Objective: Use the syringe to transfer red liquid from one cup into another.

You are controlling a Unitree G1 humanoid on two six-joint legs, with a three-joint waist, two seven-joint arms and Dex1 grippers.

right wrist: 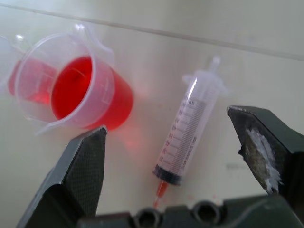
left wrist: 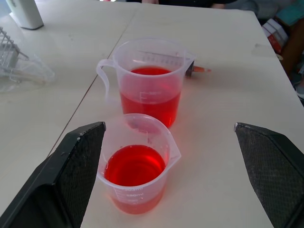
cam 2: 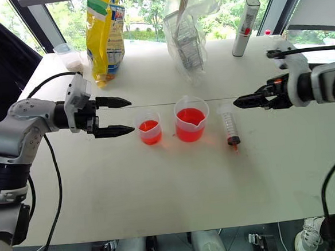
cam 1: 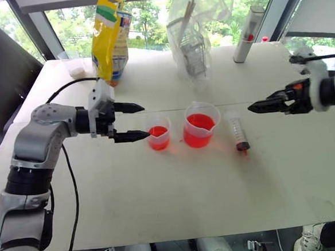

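Lower the spread right hand (cam 1: 255, 105) squarely over the syringe (right wrist: 185, 134) lying on the tabletop (cam 1: 177, 188) at three o'clock of the big cup (cam 1: 199, 129), pinch mid-barrel; keep the spread left hand (cam 1: 137, 122) hovering beside the small cup (cam 1: 159, 134)

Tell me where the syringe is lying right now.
In the head views the syringe lies flat on the white table, just right of the larger beaker, with the open right gripper near it.
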